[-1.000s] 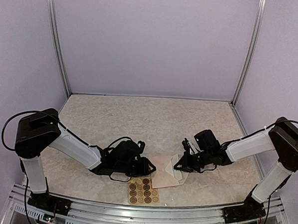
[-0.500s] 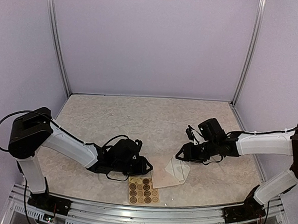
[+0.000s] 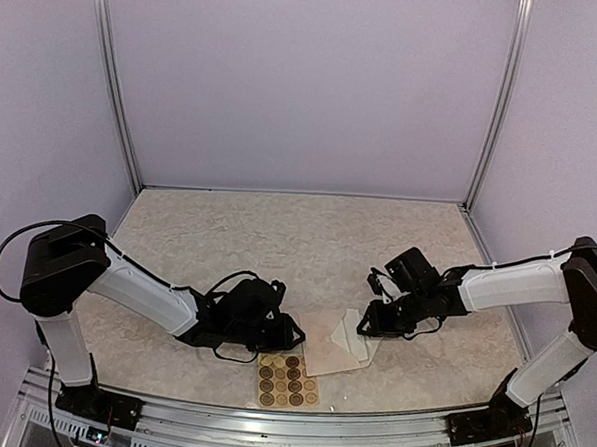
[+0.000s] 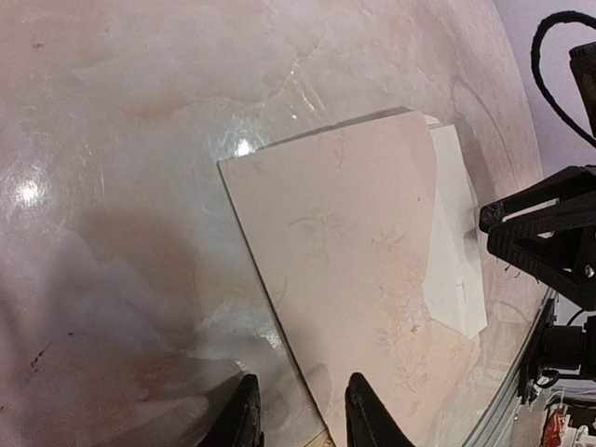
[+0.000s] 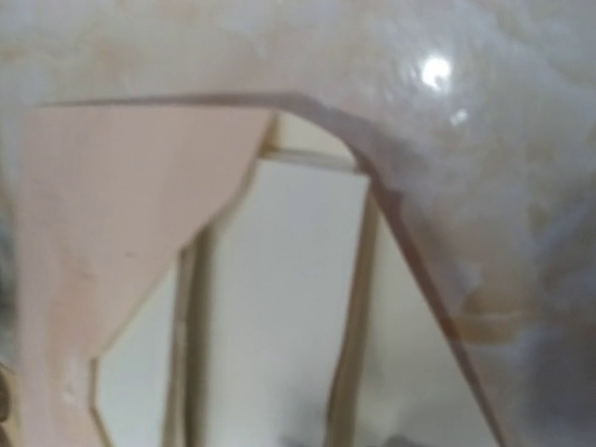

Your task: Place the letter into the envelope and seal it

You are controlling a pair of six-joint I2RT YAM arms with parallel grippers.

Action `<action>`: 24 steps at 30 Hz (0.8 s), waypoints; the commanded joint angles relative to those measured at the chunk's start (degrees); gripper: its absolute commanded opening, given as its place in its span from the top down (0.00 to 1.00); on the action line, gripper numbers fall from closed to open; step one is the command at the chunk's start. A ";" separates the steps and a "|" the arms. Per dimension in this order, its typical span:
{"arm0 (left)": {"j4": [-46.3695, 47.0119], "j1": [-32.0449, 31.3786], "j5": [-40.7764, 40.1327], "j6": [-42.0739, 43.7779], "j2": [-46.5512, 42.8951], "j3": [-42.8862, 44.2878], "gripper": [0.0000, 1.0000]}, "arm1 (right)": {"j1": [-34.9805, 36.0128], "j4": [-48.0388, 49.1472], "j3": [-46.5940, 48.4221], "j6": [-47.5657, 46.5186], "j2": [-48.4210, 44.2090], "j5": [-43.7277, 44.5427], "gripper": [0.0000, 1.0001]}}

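The pale tan envelope (image 3: pixel 330 353) lies flat on the table between my arms. It also shows in the left wrist view (image 4: pixel 345 270) and the right wrist view (image 5: pixel 112 205). White paper, the folded letter (image 5: pixel 279 298) and the flap's whiter inside, shows at its right end (image 4: pixel 456 251). My left gripper (image 4: pixel 303 414) is open. One fingertip rests over the envelope's left edge and the other on the table. My right gripper (image 3: pixel 366 325) hovers low at the envelope's right end. Its fingers are hidden in its own blurred view.
A tan sheet of round brown stickers (image 3: pixel 288 380) lies just in front of the envelope, near the metal rail (image 3: pixel 288 415) at the table's front edge. Lilac walls close in the back and sides.
My right gripper lifted and swung back from the envelope's right end, then came down close to it again. More white paper now shows there. The left arm barely moved.
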 commanded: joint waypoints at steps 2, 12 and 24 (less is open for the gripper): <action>0.76 -0.19 0.25 0.09 1.86 0.34 0.71 | 0.75 -0.12 0.65 -0.41 2.00 1.18 0.74; 1.49 -0.16 2.13 0.26 3.53 0.94 0.79 | 1.65 0.64 1.70 -0.57 4.89 0.50 0.83; 1.71 -0.30 2.45 0.40 4.52 1.39 0.80 | 4.29 1.75 4.38 0.21 7.92 -0.63 0.88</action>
